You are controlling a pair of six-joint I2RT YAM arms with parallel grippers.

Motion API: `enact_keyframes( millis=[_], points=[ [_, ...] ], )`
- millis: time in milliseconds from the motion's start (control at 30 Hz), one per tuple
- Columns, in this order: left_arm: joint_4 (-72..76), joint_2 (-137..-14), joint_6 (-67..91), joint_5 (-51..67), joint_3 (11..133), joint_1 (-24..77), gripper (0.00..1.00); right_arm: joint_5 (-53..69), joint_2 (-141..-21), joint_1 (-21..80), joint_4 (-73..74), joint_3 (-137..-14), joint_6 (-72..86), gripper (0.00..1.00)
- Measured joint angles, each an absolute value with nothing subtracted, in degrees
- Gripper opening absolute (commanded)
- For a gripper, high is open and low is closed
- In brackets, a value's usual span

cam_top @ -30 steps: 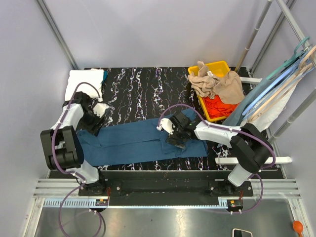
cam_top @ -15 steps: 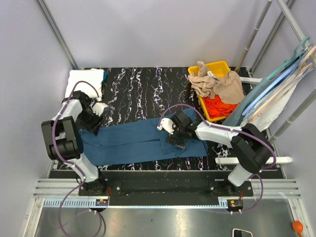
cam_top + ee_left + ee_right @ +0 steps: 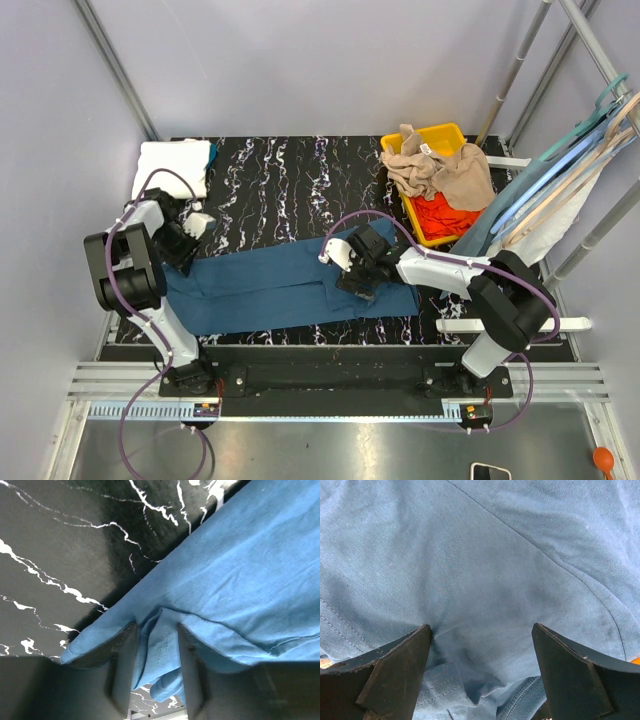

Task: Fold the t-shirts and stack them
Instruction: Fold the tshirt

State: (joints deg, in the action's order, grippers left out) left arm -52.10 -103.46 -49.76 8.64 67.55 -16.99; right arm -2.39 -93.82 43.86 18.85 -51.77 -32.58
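The tee (image 3: 260, 285) lay flat along the surface (image 3: 290, 180). The left end effector (image 3: 156, 670) was closing on its edge fold (likely for lifting); the right end effector (image 3: 480, 665), spread wide, was at its right part.

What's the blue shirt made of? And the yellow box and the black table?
The blue shirt: soft knit cloth, likely cotton; matte, fine ribs, stitched seams. The yellow box: probably plastic; smooth, stiff rim. The table top: looks like black marble with white veins, maybe only printed.
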Motion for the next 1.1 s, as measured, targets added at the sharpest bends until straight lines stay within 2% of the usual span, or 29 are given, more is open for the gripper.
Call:
enact_keyframes(
  millis=[33,400,1100],
  points=[
    [-52.03,-103.48,-49.76,8.64,67.55,-17.06,0.24,-2.39,-93.82,43.86,18.85,-51.77,-32.58,0.91],
    [-51.16,-102.39,-50.17,8.54,66.7,-17.37,0.02,-2.39,-94.3,43.86,18.81,-51.72,-32.58,0.9],
    [-51.86,-81.84,-53.65,6.07,53.39,-18.26,0.0,-2.55,-95.13,43.86,17.21,-51.81,-32.58,0.88]
  ],
)
